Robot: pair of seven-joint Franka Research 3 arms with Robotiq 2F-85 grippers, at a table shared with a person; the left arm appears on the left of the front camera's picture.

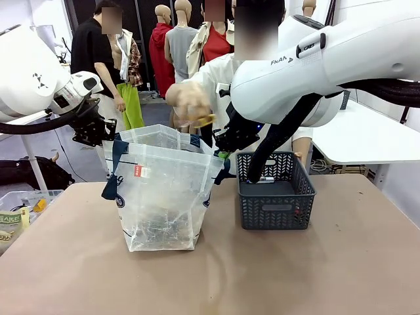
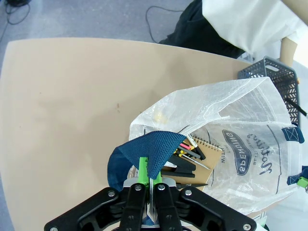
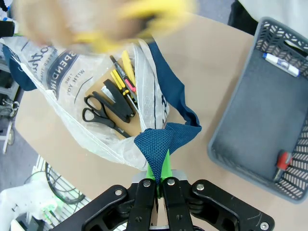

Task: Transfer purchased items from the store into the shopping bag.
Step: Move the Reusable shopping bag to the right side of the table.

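Observation:
The translucent shopping bag stands open on the table, left of centre. My left gripper is shut on its navy handle on the left side. My right gripper is shut on the opposite navy handle. A person's hand hovers over the bag's mouth with yellow sticks in it; the same hand is a blur in the right wrist view. Yellow and black pens lie on the bag's bottom. In the left wrist view my fingers pinch the strap above those pens.
A dark grey basket stands right of the bag, holding a white marker and a red-capped item. Black scissors and a spiral notebook lie in the bag. A clear bin sits at the table's left edge.

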